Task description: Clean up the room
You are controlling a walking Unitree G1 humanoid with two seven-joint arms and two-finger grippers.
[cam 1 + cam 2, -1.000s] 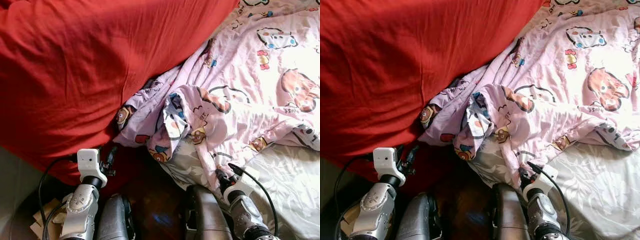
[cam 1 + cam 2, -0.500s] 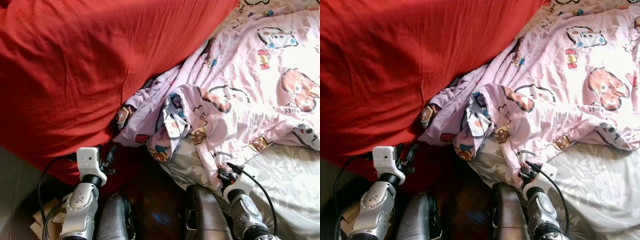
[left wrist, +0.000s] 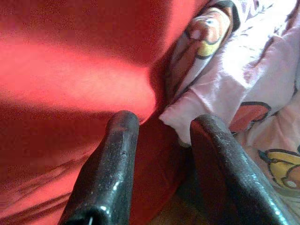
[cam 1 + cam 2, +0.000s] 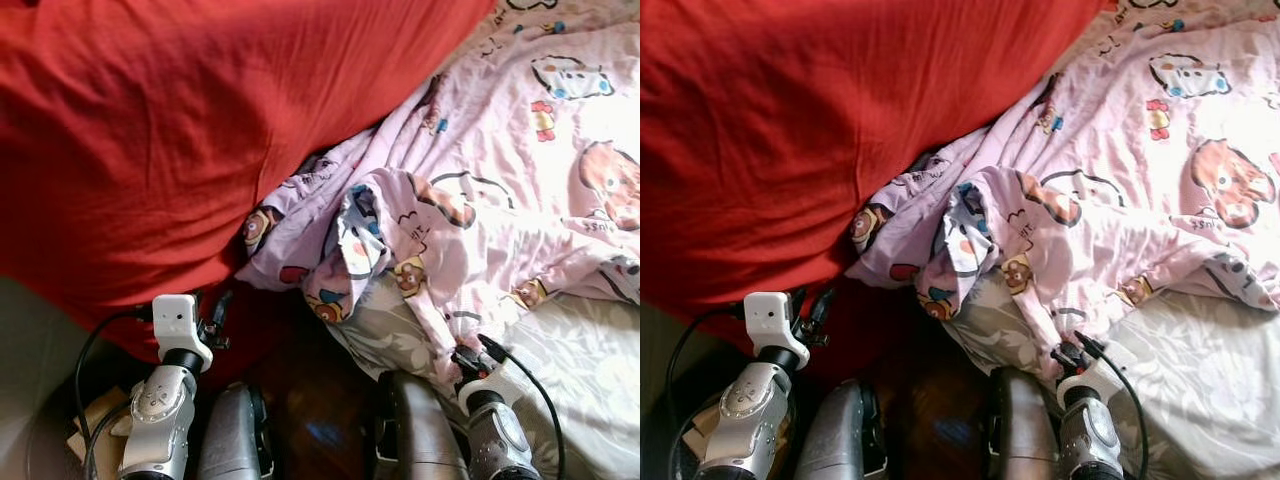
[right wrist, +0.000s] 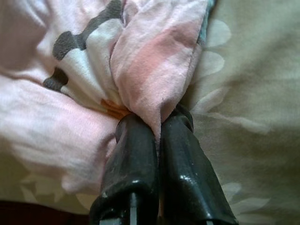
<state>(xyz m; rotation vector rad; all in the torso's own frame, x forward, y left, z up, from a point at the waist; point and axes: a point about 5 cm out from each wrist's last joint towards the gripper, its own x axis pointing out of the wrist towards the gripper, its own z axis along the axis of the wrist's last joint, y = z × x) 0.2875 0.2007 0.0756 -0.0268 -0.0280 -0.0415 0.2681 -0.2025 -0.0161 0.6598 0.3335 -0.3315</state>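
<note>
A pink cartoon-print sheet (image 4: 480, 220) lies crumpled across the bed, bunched in a fold (image 4: 365, 240) beside a big red blanket (image 4: 170, 130). My right gripper (image 4: 462, 358) is shut on the sheet's lower edge (image 5: 154, 75), and the pinched cloth rises between its two fingers. At the foot of the red blanket my left gripper (image 4: 217, 310) stands open. Its fingers (image 3: 112, 164) straddle red cloth close to the corner of the pink sheet (image 3: 220, 79).
A grey flower-print mattress cover (image 4: 590, 370) shows under the pink sheet on the right. Dark wooden floor (image 4: 320, 420) lies between my two arms. A cardboard piece (image 4: 95, 440) sits low on the left by a pale floor patch.
My right gripper has drawn back toward me with the sheet's edge in it. The head camera has shifted a little, sliding the scene rightward. My left gripper stayed put.
</note>
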